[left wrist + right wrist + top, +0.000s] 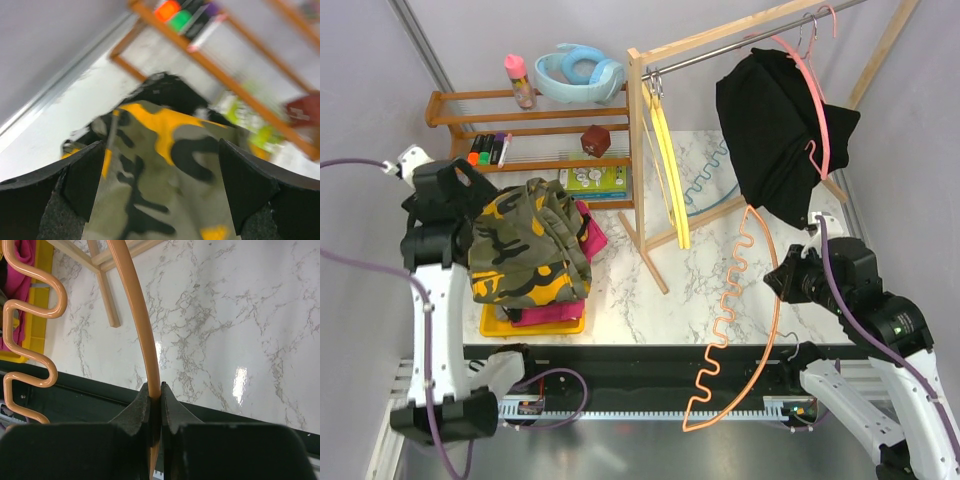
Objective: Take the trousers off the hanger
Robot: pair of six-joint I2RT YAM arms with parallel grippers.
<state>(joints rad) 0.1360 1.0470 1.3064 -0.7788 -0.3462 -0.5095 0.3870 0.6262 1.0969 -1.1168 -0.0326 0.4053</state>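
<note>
We see the marble table [700, 270] running from the dark near edge, where both arms are bolted, to the far wall. Its widest bare stretch lies in the middle and to the right. A wooden rack [638, 130] stands on the far middle, its feet spreading toward us. A wooden shelf [520, 130] fills the far left corner, so room there is tight.

The black trousers [770, 130] hang at the far right from a pink hanger [817, 120] hooked on the rack's rail, clear of the table. The camouflage trousers [520, 250] lie crumpled on top of a pile at the left. A magenta garment [592, 238] shows beneath them, all on a yellow tray [535, 325] close to the table's near edge.

An orange hanger [141, 325], bare of cloth, hangs tilted over the near right of the table, its lower end reaching past the near edge.

The left arm rises from its base and bends over the left side of the pile. The left gripper [160, 172] hovers just above the camouflage cloth, its jaws spread wide with nothing between them. The right arm reaches in from the near right. The right gripper [155, 400] is clamped tight on the smooth curved side of the orange hanger.
</note>
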